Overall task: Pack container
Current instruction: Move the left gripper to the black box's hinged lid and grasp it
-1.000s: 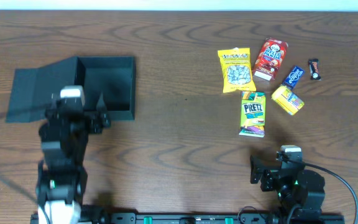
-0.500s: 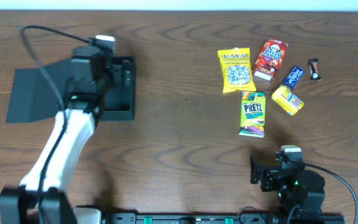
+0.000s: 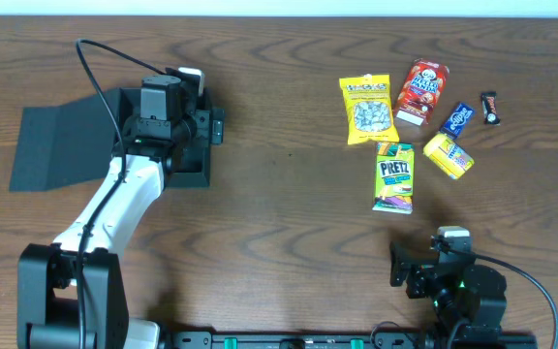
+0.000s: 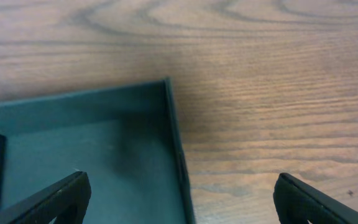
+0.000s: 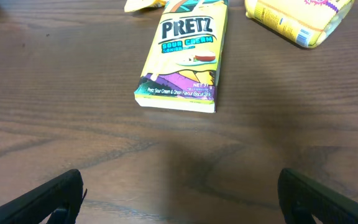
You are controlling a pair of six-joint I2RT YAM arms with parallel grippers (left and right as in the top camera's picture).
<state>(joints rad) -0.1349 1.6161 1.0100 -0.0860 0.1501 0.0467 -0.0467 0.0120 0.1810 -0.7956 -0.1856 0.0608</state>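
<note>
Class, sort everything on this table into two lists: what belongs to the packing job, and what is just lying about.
Belongs to the job: black container, and likely its contents: Pretz box, yellow seed packet, red packet, blue packet, yellow bag, small black packet.

Just lying about: nothing, apart from the wooden table itself.

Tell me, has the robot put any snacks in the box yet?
Not yet. Done: the container lies open. In hand: the open left gripper hovers over its wall, empty. Left: the snacks, like the Pretz box, lie on the table.
</note>
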